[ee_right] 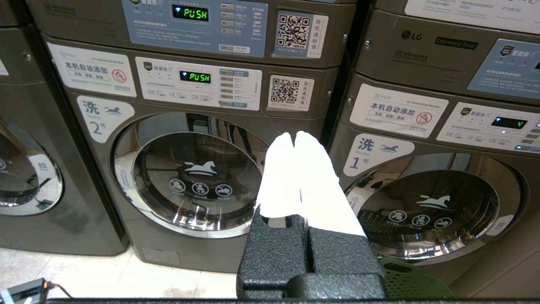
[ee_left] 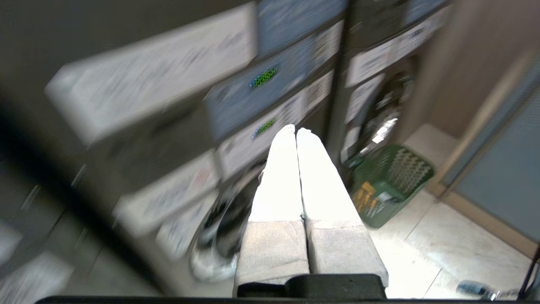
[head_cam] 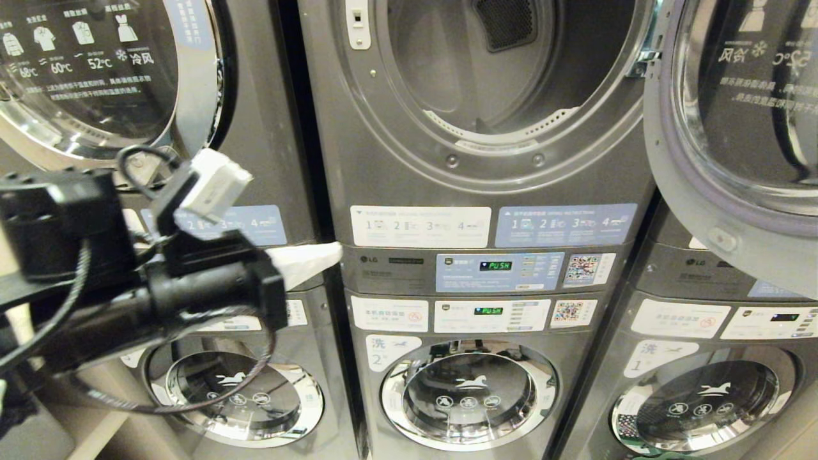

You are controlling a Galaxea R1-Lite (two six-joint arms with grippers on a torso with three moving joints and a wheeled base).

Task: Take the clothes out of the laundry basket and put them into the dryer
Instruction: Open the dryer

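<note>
Right now I have the left claw [head_cam: 329,254] raised at mid-left of the head view, its white fingers [ee_left: 291,177] pressed together and carrying nothing. Its tip sits level with the top edge of the open dryer's control strip, just left of the middle stack. The dryer mouth fills the upper centre of the head view, well above and to the right of the claw tip; I see only bare drum inside the part that shows. Its door [head_cam: 735,128] hangs swung out at the upper right.

From the left wrist view, which is smeared, I can pick out the green basket [ee_left: 388,183] on the floor [ee_left: 443,249], at right of centre in the frame, beyond and to the right of the closed fingers and well apart from them. Something orange and pale lies in it; I cannot tell which garment it is.

The right claw [ee_right: 295,137] is clenched too, fingers touching, holding nothing, pointed at the gap between the two lower washers. A green rim of the basket [ee_right: 405,283] peeks in at the lower right of that view, beside the claw's black body.
</note>
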